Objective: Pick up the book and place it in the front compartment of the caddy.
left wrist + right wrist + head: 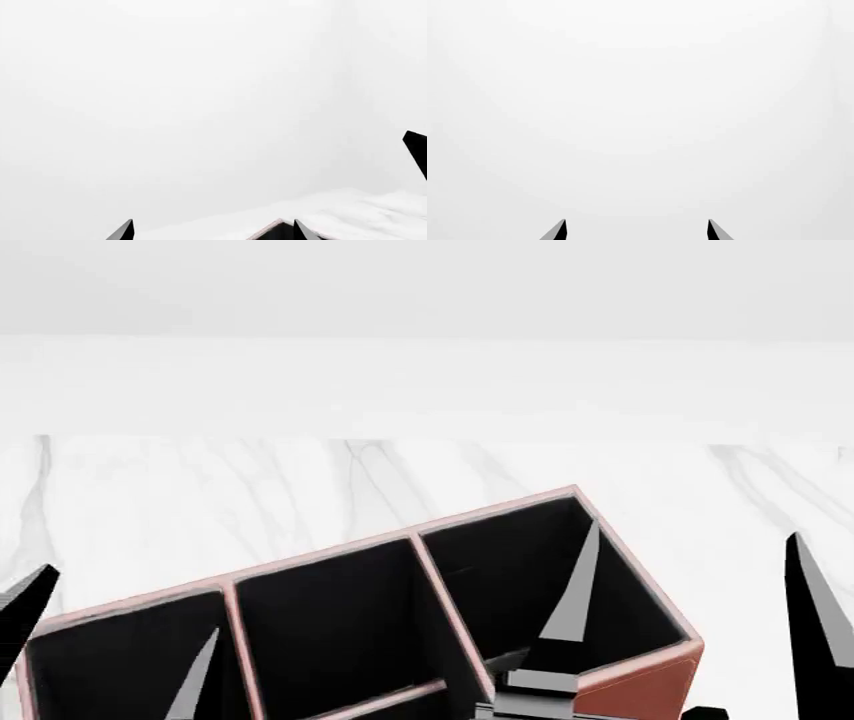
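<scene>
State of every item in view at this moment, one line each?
caddy: upright on the marble table, open-topped; the compartments in view look empty.
book: not visible in any view.
left gripper: open, nothing between its fingertips.
right gripper: open, empty, facing blank white background.

Caddy [641, 685]: reddish-brown leather-look outside, matt black lining. Table [200, 500]: smooth white veined marble.
</scene>
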Available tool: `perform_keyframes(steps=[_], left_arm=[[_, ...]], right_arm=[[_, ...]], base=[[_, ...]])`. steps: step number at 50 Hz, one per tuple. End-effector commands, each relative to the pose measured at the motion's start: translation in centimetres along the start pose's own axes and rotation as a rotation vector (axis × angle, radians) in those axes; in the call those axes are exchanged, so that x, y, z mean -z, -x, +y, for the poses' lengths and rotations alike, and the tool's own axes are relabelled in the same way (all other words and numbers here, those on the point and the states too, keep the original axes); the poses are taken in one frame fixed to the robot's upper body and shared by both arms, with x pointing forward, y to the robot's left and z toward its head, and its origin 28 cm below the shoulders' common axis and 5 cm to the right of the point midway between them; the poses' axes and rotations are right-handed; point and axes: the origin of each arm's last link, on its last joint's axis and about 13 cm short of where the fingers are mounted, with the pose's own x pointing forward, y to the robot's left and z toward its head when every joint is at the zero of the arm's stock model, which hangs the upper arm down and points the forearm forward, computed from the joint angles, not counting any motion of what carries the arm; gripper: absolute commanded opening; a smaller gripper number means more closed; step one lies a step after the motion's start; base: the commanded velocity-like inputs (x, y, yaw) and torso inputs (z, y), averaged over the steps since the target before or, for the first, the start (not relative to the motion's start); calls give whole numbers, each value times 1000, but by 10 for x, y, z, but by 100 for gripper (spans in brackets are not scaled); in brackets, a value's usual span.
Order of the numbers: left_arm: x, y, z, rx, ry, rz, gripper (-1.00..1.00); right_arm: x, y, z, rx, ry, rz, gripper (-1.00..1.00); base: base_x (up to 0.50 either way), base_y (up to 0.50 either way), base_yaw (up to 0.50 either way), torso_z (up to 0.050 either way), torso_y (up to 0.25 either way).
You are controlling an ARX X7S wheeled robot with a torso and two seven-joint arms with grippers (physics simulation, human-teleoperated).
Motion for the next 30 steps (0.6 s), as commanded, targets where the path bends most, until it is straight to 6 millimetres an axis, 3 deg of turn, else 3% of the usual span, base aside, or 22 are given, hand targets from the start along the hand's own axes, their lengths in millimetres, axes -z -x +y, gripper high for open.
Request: perform_keyframes(steps=[1, 30], left_arm=[[0, 1, -4, 185, -44, 133, 100], [-5, 2, -18, 470, 73, 271, 100]], right_arm=[[-5, 1, -2, -9, -19, -23, 100], [-10, 2, -4, -1, -29, -39, 100]], base=[[0, 0, 0, 0, 0], [0, 0, 0, 0, 0]])
